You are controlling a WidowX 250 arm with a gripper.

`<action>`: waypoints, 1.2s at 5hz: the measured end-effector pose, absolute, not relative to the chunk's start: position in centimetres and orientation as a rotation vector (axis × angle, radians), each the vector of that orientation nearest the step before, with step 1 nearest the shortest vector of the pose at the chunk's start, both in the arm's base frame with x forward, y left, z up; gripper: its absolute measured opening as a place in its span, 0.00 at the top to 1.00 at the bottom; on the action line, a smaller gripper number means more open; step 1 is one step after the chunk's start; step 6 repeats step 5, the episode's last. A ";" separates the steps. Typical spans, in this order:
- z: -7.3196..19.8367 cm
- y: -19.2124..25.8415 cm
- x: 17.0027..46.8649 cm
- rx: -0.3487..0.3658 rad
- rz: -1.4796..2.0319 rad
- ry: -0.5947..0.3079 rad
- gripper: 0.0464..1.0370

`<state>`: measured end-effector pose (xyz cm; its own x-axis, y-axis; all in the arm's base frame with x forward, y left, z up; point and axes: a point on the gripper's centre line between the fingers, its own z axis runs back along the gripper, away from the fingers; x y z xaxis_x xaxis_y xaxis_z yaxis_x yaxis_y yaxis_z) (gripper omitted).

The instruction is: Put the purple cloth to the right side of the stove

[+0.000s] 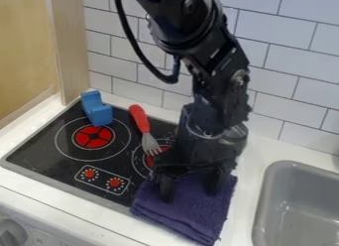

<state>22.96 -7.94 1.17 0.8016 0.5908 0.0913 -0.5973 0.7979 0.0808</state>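
Grey knob (11, 233) on the front panel, below the left part of the tabletop's front edge. At the front edge of the tabletop (246, 203), toward the right: purple cloth (192, 219), folded and roughly flat, with left part apparently over the right front corner of the stove (39, 155) and remainder on the strip between stove and sink (295, 164). Tool (189, 195): open, directly over the cloth, fingers spread wide with fabric between and beneath. On the stove, well to the left of the cloth: blue block (98, 111), toward the rear edge; between block and tool: red-handled fork (140, 120), tines toward the tool. Step in hand, by judgement: final positioning at the right side of the stove, nearly complete except for the overlap. Cannot tell from a single view whether intended for grasp or for release. For further correction, close on a fold, lift slightly and shift right, toward the sink but short of the rim; then lower and release. For acceptance of the present position, keep open and raise straight up. Avoid snagging the pile during withdrawal, with possible drag back onto the stove as a result. Maintain clearance from the fork.
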 end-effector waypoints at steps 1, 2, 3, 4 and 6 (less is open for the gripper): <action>2.3 -7.6 23.0 0.103 0.641 -0.077 0.04; 4.0 -7.7 23.8 0.081 0.644 -0.112 0.04; 5.5 -7.6 23.9 0.057 0.657 -0.148 0.04; 6.4 -7.3 23.8 0.064 0.657 -0.167 0.04; 6.4 -7.2 23.8 0.063 0.658 -0.168 0.04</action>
